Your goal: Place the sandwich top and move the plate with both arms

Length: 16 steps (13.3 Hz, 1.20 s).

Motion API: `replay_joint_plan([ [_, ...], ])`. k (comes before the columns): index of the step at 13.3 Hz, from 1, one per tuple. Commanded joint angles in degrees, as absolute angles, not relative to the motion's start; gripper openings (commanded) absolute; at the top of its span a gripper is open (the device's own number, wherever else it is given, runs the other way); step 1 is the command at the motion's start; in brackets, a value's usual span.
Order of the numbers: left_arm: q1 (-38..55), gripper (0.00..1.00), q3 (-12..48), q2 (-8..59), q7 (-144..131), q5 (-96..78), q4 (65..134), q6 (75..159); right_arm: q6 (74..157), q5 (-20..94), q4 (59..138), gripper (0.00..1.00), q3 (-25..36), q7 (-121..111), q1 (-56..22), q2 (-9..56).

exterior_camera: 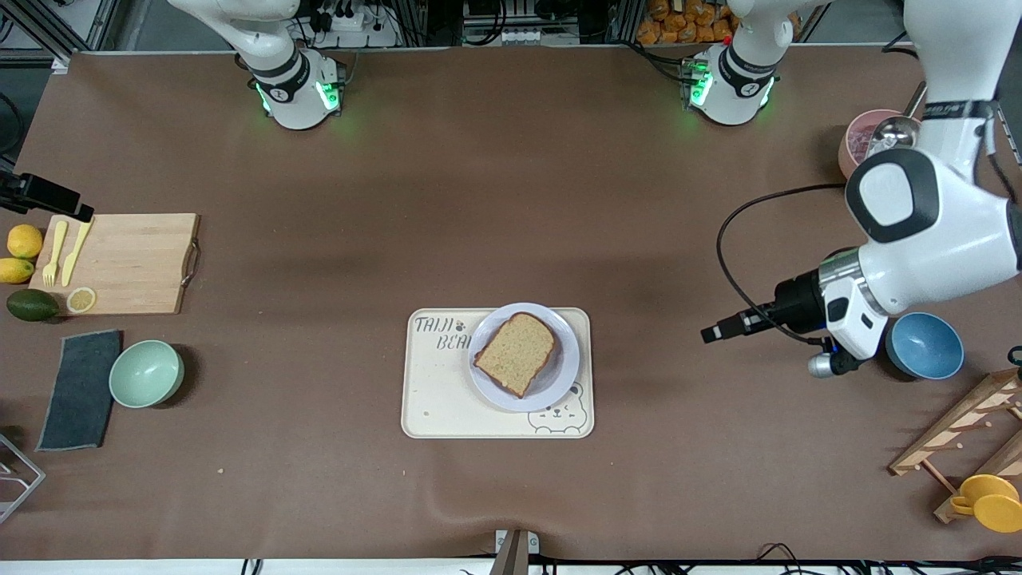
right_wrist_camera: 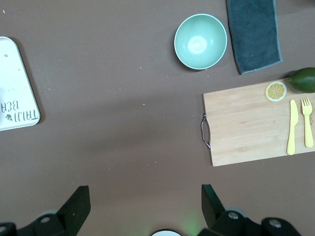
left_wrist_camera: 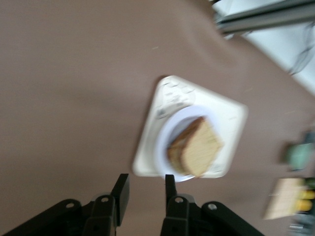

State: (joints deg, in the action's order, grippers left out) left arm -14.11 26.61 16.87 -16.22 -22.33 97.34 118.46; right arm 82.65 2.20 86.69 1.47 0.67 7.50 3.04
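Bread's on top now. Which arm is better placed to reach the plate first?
Left, probably. The left gripper is empty and faces the plate; the right gripper hangs open over bare table beside the cutting board.

I'm working in a robotics lab. Two arm bases glow green on a brown-covered desk. Cables and aluminium framing line its edge.

The right gripper, jaws wide apart, hangs over bare table near the cutting board.
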Motion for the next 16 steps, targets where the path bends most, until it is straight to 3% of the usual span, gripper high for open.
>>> replay_joint_plan([
  [1,-13.62,0.45,26.46,13.36,-18.99,-10.15,93.63,107.97,81.13,1.41,86.04,1.00,1.41,0.97,7.56,2.73],
  [2,-13.62,0.50,26.46,13.36,-18.64,-6.37,90.82,103.67,81.04,1.41,86.04,1.00,1.41,0.97,7.65,2.72],
  [7,-14.24,1.00,26.02,12.75,-18.28,2.81,82.18,88.69,81.12,1.41,86.04,1.00,1.32,1.23,7.21,2.81],
  [12,-16.61,1.00,25.23,5.20,-12.85,2.81,82.97,86.15,80.68,1.41,86.04,1.00,1.14,1.32,7.12,2.72],
  [14,-10.93,1.00,16.40,3.35,-9.77,2.38,82.88,83.15,80.68,1.41,85.96,1.00,1.14,1.32,7.12,2.72],
  [16,-7.84,1.00,11.97,1.68,-6.52,2.20,83.93,83.14,80.68,1.41,85.96,1.00,1.14,1.32,7.03,2.72],
])
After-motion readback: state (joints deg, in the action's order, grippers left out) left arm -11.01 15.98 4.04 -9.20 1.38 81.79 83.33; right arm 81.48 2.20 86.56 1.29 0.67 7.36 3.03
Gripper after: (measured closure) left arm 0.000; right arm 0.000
